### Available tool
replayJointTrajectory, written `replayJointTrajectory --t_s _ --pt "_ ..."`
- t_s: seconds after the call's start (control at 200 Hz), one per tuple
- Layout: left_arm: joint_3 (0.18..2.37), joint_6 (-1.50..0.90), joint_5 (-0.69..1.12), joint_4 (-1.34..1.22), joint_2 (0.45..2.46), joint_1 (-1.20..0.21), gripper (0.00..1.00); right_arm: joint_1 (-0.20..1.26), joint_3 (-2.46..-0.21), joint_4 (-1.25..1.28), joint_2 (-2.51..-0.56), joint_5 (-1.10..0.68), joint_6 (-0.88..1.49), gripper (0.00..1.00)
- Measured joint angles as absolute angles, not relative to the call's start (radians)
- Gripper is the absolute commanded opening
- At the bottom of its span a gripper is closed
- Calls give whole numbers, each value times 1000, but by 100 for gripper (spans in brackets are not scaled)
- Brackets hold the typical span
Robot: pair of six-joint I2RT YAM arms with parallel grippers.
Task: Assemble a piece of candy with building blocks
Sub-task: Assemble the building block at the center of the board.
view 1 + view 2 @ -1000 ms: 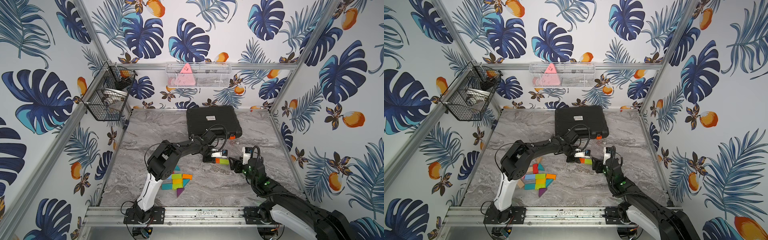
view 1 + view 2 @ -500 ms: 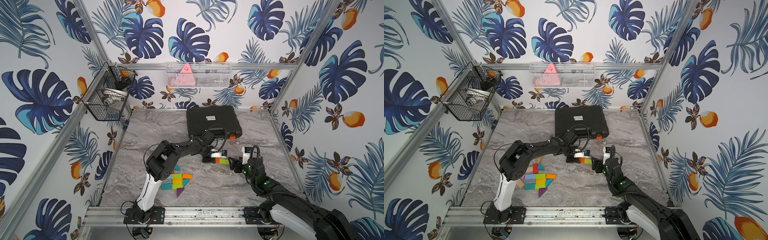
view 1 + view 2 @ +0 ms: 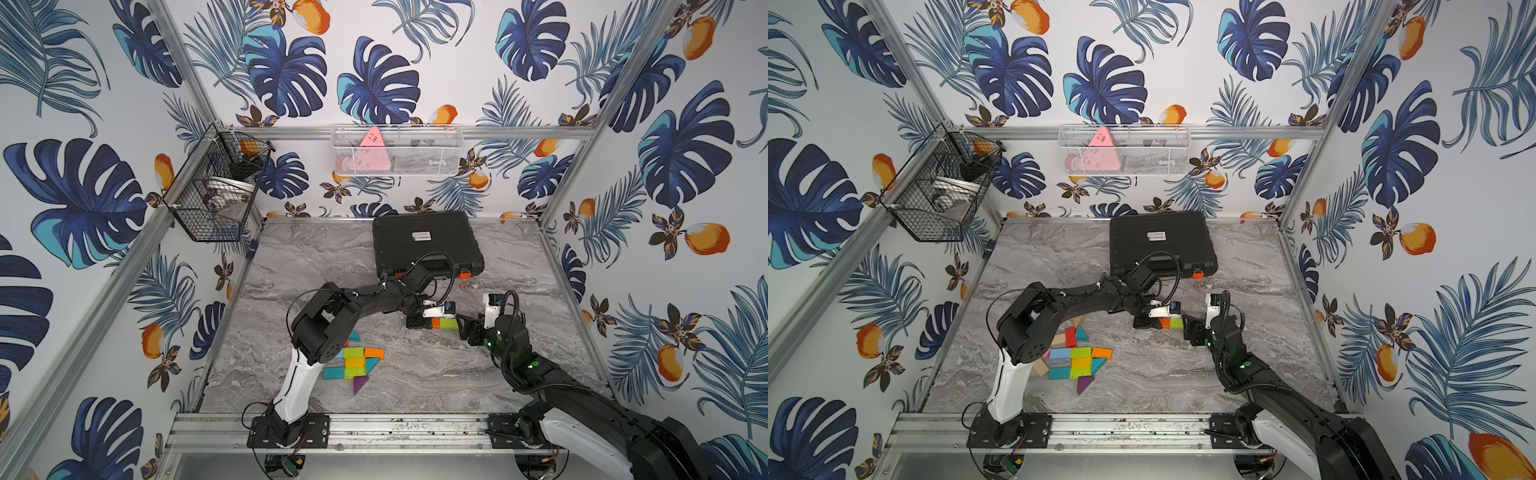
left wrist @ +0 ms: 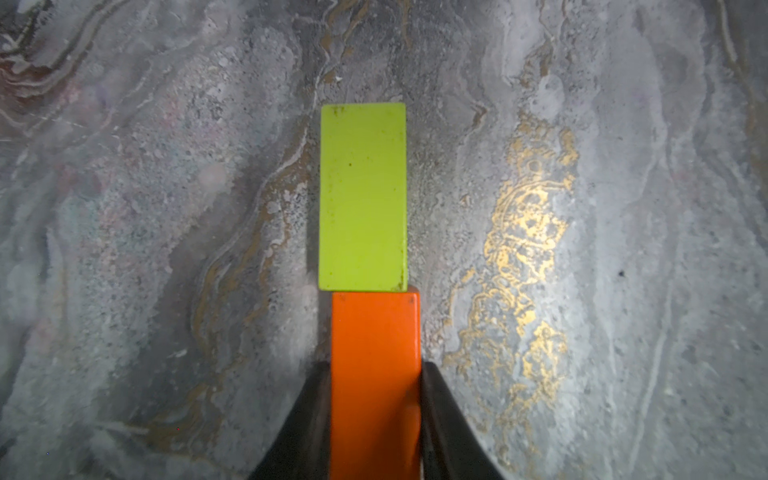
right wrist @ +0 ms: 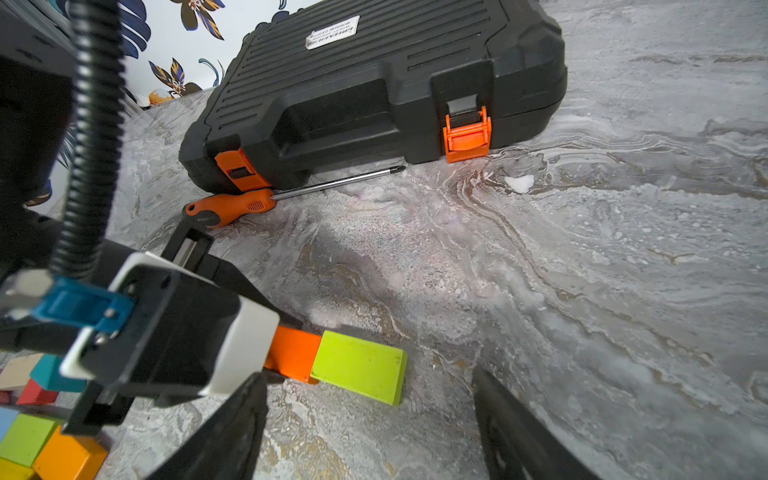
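The left pincer (image 4: pixel 376 368) pinches the orange block (image 4: pixel 374 332), whose end touches the lime block (image 4: pixel 362 195). Both lie flat on the table (image 3: pixel 415 386), their long axes nearly in one line but slightly offset sideways. In both top views the lime block lies at 3 o'clock of the orange one. The right pincer (image 5: pixel 368 376), spread and empty, sits just beyond it at 3 o'clock, so it is likely the nearer one to square it up. The block pile (image 3: pixel 353 363) lies at 8 o'clock and the black case (image 3: pixel 428 245) at 12.
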State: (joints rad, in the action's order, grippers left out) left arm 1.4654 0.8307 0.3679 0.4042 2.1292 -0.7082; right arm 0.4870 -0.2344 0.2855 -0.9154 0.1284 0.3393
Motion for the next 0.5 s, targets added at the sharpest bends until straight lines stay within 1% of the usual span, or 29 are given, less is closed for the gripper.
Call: replayJointTrajectory --t_s 0.12,0.29,0.425,0.5 --pt "1467 813 366 404 2131 -709 24 487 -234 286 -916 128 339 80" --pt "1456 805 366 384 2130 -709 33 487 -235 286 -918 129 339 81" --pt "1457 783 373 376 2134 -709 43 487 -236 286 -922 129 339 81" --pt "1460 783 382 374 2138 -710 46 487 -236 286 -924 129 339 81"
